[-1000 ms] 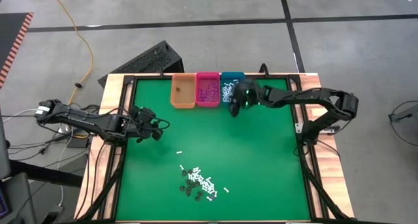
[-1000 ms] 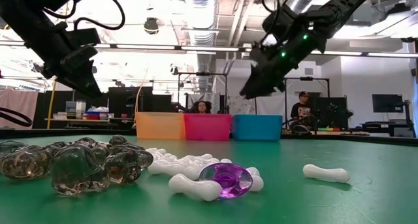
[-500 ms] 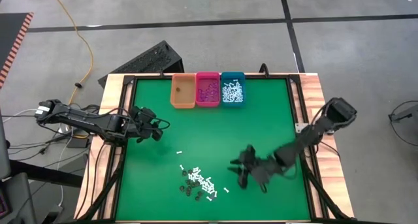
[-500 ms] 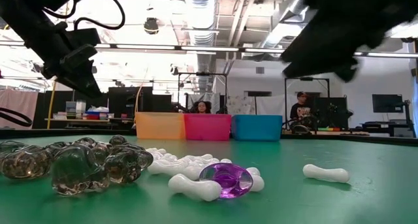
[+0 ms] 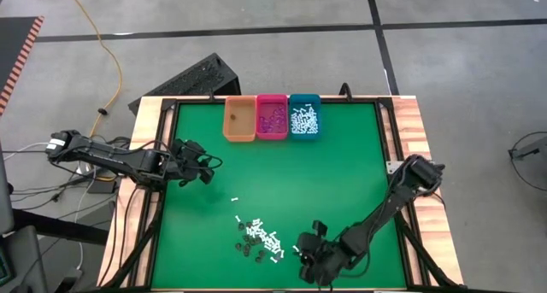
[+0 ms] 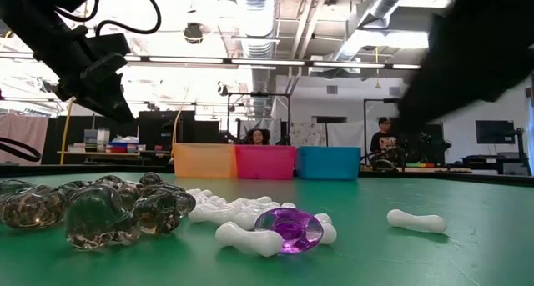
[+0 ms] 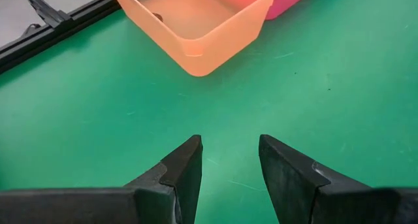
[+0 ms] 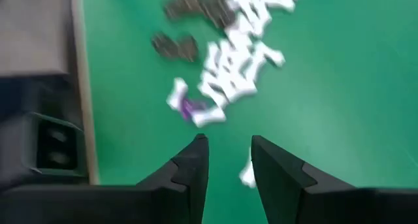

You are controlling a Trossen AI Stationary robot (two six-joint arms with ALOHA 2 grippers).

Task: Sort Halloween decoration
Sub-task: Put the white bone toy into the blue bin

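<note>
Right gripper [image 5: 306,257] held low at the near edge, fingers parted and empty.

The pile of decoration pieces [image 5: 259,238] is seen just left of it; the left gripper [image 5: 202,165] is kept open, empty, at the left.

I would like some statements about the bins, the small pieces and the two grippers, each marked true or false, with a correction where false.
1. The orange bin stands between the pink and teal bins. False: the pink bin is in the middle, with the teal bin on its other side.
2. The teal bin holds white pieces. True.
3. The right gripper is near the pile of loose pieces at the table's near edge. True.
4. The left gripper holds a white stick. False: its fingers are open with nothing between them.
5. The loose pile contains only white sticks. False: dark bits and a purple bit lie there too.
</note>
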